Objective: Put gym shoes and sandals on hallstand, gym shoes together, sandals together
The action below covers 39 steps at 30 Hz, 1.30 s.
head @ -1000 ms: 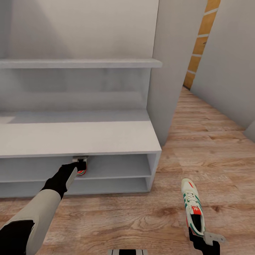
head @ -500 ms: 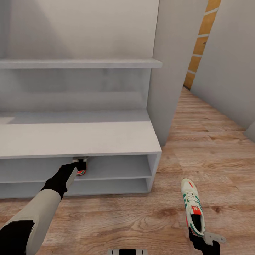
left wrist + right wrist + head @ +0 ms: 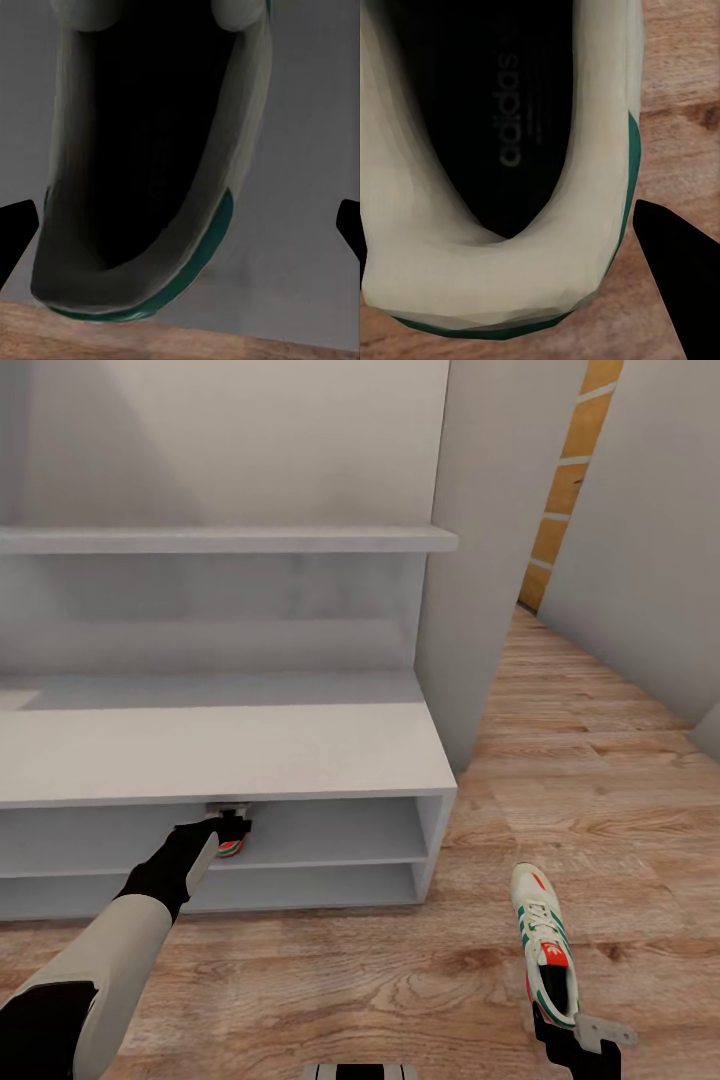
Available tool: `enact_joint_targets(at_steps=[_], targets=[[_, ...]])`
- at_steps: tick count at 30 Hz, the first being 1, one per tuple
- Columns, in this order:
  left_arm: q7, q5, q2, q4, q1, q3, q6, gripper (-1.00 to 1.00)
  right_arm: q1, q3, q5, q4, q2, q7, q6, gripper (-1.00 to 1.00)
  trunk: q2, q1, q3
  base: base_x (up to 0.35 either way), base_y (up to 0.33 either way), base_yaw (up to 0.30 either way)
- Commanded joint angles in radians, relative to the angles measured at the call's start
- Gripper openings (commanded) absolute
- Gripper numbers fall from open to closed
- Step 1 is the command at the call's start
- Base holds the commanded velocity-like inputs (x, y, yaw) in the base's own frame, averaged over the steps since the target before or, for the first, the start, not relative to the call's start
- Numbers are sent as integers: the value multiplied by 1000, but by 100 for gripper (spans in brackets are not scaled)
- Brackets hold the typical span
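The left gripper [image 3: 228, 828] reaches into the upper open shelf of the hallstand [image 3: 300, 760], at the heel of one gym shoe [image 3: 231, 844] resting on that shelf. In the left wrist view its fingertips [image 3: 16, 229] stand spread, clear of that shoe's sides: released. The second gym shoe [image 3: 545, 945] is held above the corridor floor [image 3: 600, 790], right of the hallstand. The right gripper [image 3: 570, 1032] sits at its heel, holding it.

Pale grey walls [image 3: 250, 440] rise ahead; an orange brick strip [image 3: 565, 490] shows down the passage between wall panels.
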Motion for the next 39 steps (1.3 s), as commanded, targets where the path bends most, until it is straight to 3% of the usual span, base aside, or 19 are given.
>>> enact_joint_targets(at_steps=[1,10,32,36,39], targets=[[4,7,1,-2,0,0,5,100,-1,-8,8,1,0,3,-3,-100,0,0,-1,0,0,0],[4,7,2,-1,1,0,5,100,-1,-8,8,1,0,3,-3,-100,0,0,-1,-107,29,0],[2,7,3,0,16,0,3,100,-1,-8,8,1,0,3,-3,-100,0,0,-1,-300,145,0],[0,8,6,3,34,0,-41,100,-1,-8,8,1,0,3,-3,-100,0,0,-1,-272,222,0],[-3,9,11,5,78,3,-110,100,-1,-8,8,1,0,3,-3,-100,0,0,-1,-255,228,0]])
